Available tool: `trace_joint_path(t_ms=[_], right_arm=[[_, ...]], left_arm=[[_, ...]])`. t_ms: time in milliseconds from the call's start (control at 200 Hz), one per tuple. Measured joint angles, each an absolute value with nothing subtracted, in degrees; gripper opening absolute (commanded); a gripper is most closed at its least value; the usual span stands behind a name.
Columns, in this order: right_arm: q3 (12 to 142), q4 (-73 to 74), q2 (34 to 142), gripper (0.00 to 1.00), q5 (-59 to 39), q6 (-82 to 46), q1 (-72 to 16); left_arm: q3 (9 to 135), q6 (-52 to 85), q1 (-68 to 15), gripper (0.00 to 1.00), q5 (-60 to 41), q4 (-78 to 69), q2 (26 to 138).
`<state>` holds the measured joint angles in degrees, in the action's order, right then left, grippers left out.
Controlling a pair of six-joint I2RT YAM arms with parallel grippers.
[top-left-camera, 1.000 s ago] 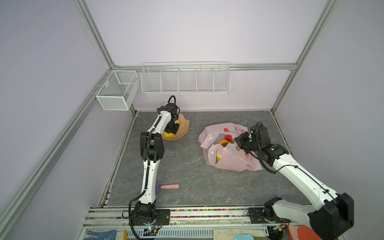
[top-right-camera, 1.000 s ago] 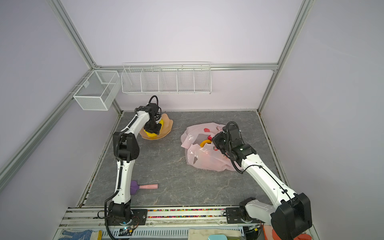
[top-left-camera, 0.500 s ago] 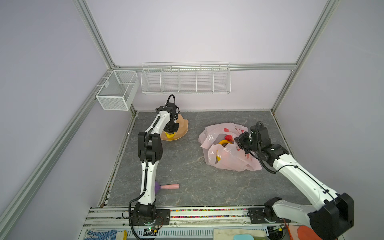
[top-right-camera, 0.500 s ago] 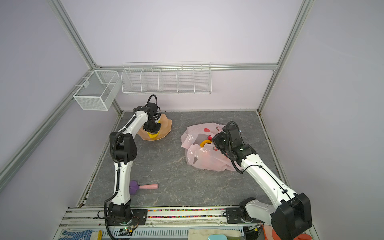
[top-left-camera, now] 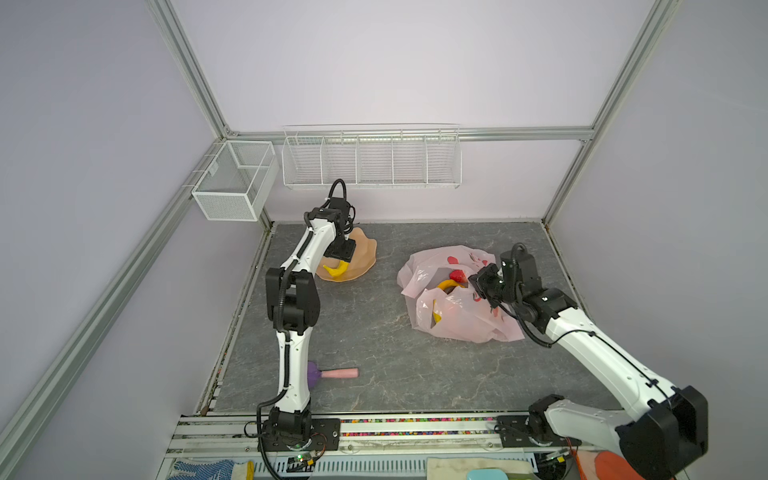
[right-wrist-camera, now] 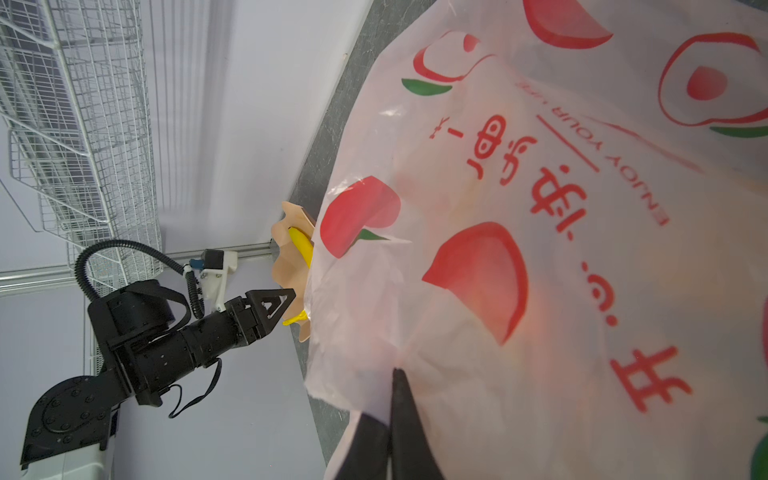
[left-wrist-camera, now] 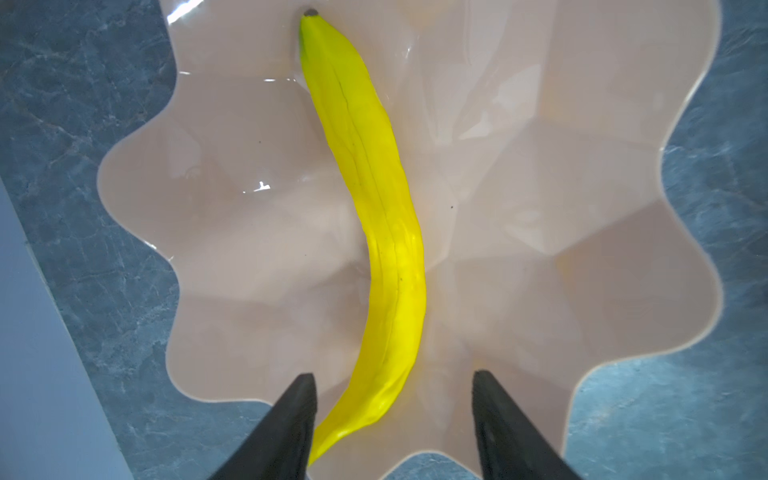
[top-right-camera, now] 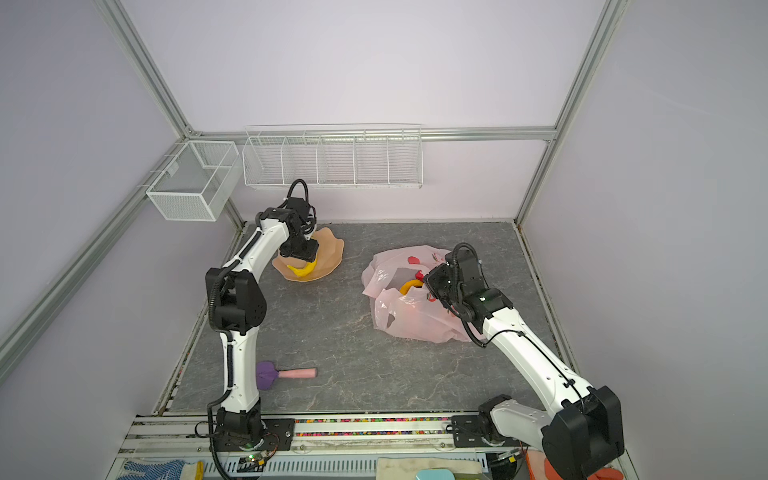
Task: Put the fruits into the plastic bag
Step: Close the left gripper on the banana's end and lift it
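A yellow banana lies in the peach scalloped bowl at the back left, seen in both top views. My left gripper hovers just over the banana's stem end, open, a finger on each side and apart from it. The pale pink plastic bag lies at the right, its mouth held up. Inside the mouth show another banana and a red strawberry. My right gripper is shut on the bag's rim.
A purple-headed, pink-handled utensil lies on the floor near the left arm's base. White wire baskets hang on the back wall and left rail. The bowl sits close to the back wall.
The left gripper has stayed over the bowl and its jaws now stand wider apart. The banana still lies in the bowl. The right arm and the bag have not moved.
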<state>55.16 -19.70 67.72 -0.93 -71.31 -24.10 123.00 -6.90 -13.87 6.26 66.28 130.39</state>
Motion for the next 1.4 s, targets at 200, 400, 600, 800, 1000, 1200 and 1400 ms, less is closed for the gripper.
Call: trace_joint_path(t_ms=[200, 400, 600, 800, 1000, 1200, 1400], right_arm=[[55.2, -19.7, 67.7, 0.06, -0.9, -71.3, -24.1], [55.2, -19.8, 67.7, 0.06, -0.9, -71.3, -24.1], [55.2, -19.9, 67.7, 0.06, -0.9, -71.3, -24.1], [55.2, -20.0, 67.7, 0.06, -0.9, -71.3, -24.1], [55.2, -20.0, 67.7, 0.06, -0.9, -71.3, -24.1], [55.2, -20.0, 67.7, 0.06, -0.9, -71.2, -24.1], [55.2, -20.0, 67.7, 0.06, -0.9, -71.1, -24.1]], left_arm=[[125.4, -4.7, -13.9, 0.68, 6.7, 66.6, 134.4], [127.8, -3.1, -13.9, 0.68, 7.7, 66.6, 138.0], [128.5, -1.7, -13.9, 0.61, 7.6, 66.6, 140.5], [127.4, -0.8, -13.9, 0.46, 7.5, 66.3, 140.9], [125.4, -0.9, -13.9, 0.27, 7.6, 64.7, 140.4], [122.2, -1.3, -13.9, 0.22, 7.7, 63.7, 137.3], [117.4, -2.8, -13.9, 0.21, 7.7, 62.0, 129.3]])
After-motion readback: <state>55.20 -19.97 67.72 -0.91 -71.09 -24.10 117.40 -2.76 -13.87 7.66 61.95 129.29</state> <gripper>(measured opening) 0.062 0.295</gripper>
